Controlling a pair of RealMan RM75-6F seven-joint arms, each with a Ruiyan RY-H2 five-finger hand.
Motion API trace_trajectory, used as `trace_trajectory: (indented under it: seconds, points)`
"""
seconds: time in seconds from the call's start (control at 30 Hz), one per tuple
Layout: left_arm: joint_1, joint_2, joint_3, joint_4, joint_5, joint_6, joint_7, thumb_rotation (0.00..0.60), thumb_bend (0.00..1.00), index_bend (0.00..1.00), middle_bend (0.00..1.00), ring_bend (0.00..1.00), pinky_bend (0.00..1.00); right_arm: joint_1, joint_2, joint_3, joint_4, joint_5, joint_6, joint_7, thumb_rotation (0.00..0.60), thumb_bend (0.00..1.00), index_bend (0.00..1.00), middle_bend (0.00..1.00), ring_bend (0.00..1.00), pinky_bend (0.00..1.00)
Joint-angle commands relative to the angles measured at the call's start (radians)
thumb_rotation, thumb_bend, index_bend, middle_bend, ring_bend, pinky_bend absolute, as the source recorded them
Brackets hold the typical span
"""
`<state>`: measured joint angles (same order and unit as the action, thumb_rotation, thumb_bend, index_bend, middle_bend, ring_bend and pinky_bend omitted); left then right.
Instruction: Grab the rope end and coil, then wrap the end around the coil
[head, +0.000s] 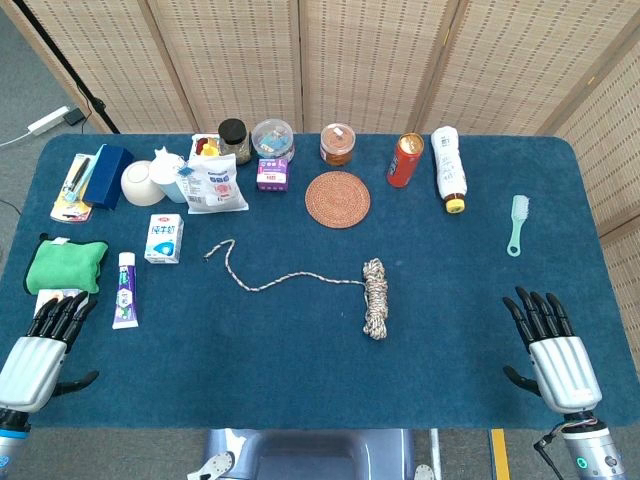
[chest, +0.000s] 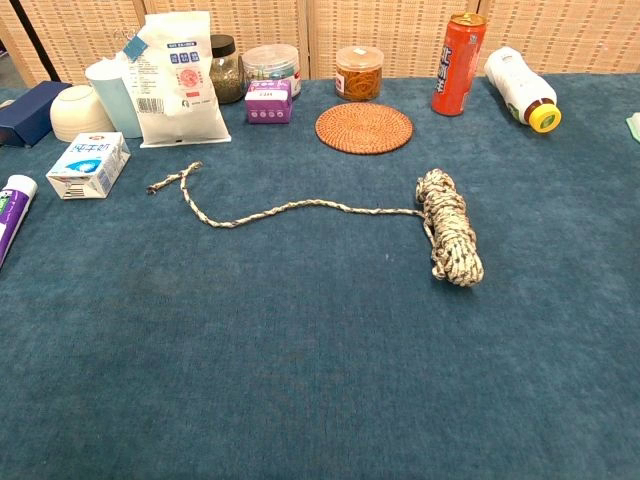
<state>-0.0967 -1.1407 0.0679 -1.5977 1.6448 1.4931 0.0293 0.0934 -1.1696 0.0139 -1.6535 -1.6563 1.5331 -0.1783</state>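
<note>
— Where's the rope?
— The coil (head: 374, 297) lies mid-counter, its loose end (head: 222, 249) trailing toward nine o'clock.
— And the hands?
— Left hand (head: 40, 352) at eight, right hand (head: 552, 345) at four; fingers apart, holding nothing.

head view: set high, looking steeply down over the whole blue worktop (head: 300, 350) to the back screens. chest view: lower and nearer, facing forward across it. shared: the rope (head: 373, 297) (chest: 447, 225) and back-row items.
</note>
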Motion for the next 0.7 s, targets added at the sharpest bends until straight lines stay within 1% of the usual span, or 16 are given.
trace_trajectory:
  seconds: [0.03, 0.17, 0.27, 0.5, 0.7]
  points:
    - [0.0, 0.0, -0.001, 0.001, -0.002, -0.003, -0.002, 0.6, 0.02, 0.0, 0.0, 0.0, 0.0, -0.011, -0.018, 0.017, -0.004, 0.026, 0.018, -0.023, 0.6, 0.0, 0.0, 0.0, 0.0, 0.0]
    - [0.001, 0.0, -0.002, 0.002, -0.005, -0.004, -0.003, 0.6, 0.02, 0.0, 0.0, 0.0, 0.0, -0.028, -0.052, 0.047, -0.02, 0.076, 0.049, -0.044, 0.6, 0.0, 0.0, 0.0, 0.0, 0.0]
    - [0.004, 0.001, -0.003, 0.005, -0.007, -0.001, -0.007, 0.6, 0.02, 0.0, 0.0, 0.0, 0.0, -0.035, -0.057, 0.058, -0.033, 0.105, 0.052, -0.061, 0.6, 0.0, 0.0, 0.0, 0.0, 0.0]
    - [-0.012, -0.005, -0.019, 0.006, -0.03, -0.029, -0.023, 0.6, 0.02, 0.0, 0.0, 0.0, 0.0, -0.031, -0.06, 0.078, -0.047, 0.144, 0.037, -0.073, 0.6, 0.0, 0.0, 0.0, 0.0, 0.0]
    - [-0.04, -0.017, -0.041, 0.008, -0.042, -0.062, 0.003, 0.6, 0.02, 0.0, 0.0, 0.0, 0.0, -0.021, -0.059, 0.095, -0.045, 0.189, 0.008, -0.057, 0.6, 0.0, 0.0, 0.0, 0.0, 0.0]
